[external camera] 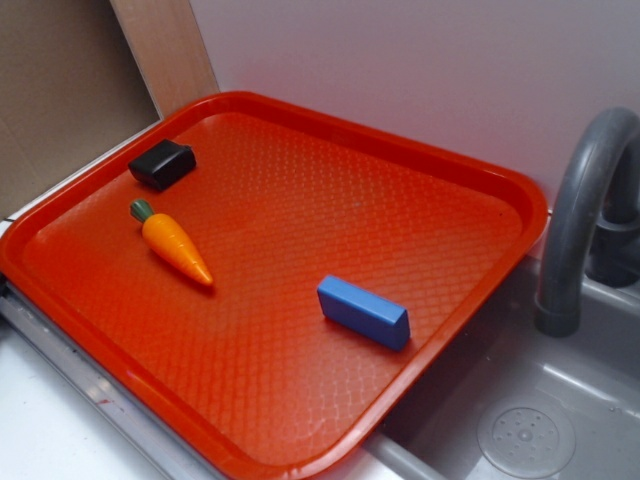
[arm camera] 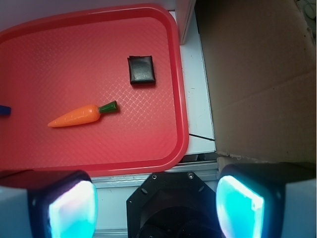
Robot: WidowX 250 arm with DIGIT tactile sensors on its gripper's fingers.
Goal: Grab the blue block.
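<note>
Gripper (arm camera: 156,208), jaws spread apart and empty, hangs off the red plastic tray (arm camera: 181,99); matte blue rectangular block (arm camera: 4,110) lies far left, so approach should straddle its narrow width.

The setting reads as a toy kitchen mock-up arranged for robot trials, not a real home kitchen. A grey moulded plastic sink basin (external camera: 520,420) with a curved grey plastic faucet (external camera: 580,210) sits beside a textured red plastic serving tray (external camera: 300,400). On the tray lies an orange plastic toy carrot with a green stem (arm camera: 81,115), ahead of the glowing fingertips (arm camera: 72,210) in the wrist view. Brown cardboard sheeting (arm camera: 257,74) and a plain white wall (external camera: 400,60) enclose the scene.
</note>
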